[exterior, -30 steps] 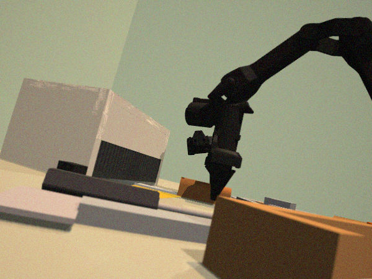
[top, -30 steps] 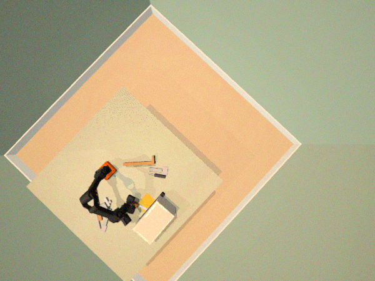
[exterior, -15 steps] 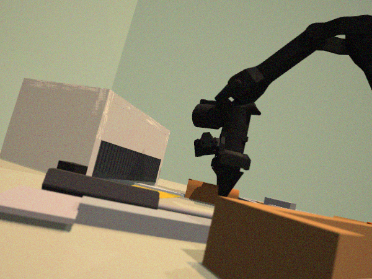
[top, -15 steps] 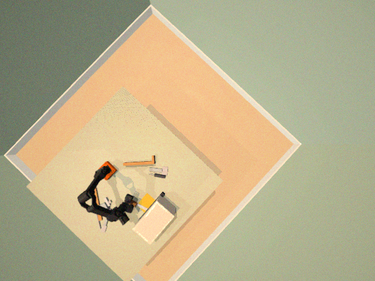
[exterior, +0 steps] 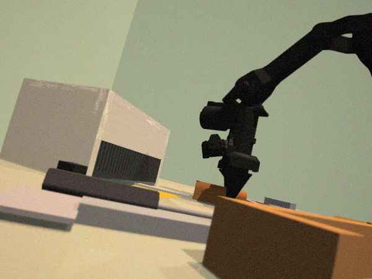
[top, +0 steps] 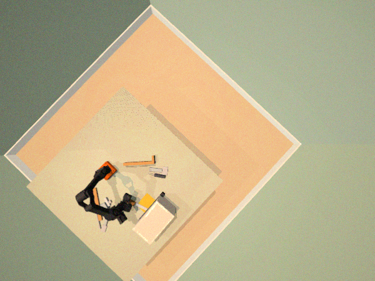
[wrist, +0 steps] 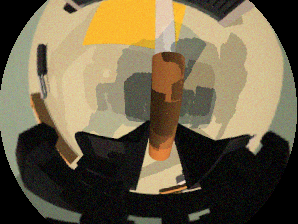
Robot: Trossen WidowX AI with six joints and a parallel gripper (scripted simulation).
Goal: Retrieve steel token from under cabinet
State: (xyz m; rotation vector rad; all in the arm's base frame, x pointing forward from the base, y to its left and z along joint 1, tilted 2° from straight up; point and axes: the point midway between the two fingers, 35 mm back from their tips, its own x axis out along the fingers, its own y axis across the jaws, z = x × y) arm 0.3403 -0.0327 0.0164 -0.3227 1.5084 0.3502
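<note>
The cabinet [top: 155, 221] stands with the yellow marked area [top: 146, 201] at its ten o'clock, where the gripper [top: 132, 203] clenches an orange-handled tool [wrist: 165, 106] whose pale shaft points at the vent slots [exterior: 125, 162], and the token, unseen, is presumably underneath, everything undone.

Tool pointing at the cabinet

An orange-handled tool [wrist: 164, 106] is lying clamped in the hand [wrist: 161, 152], its pale shaft crossing the yellow marked area [wrist: 123, 20] towards the cabinet's [exterior: 66, 124] vent slots [exterior: 125, 162].
</note>
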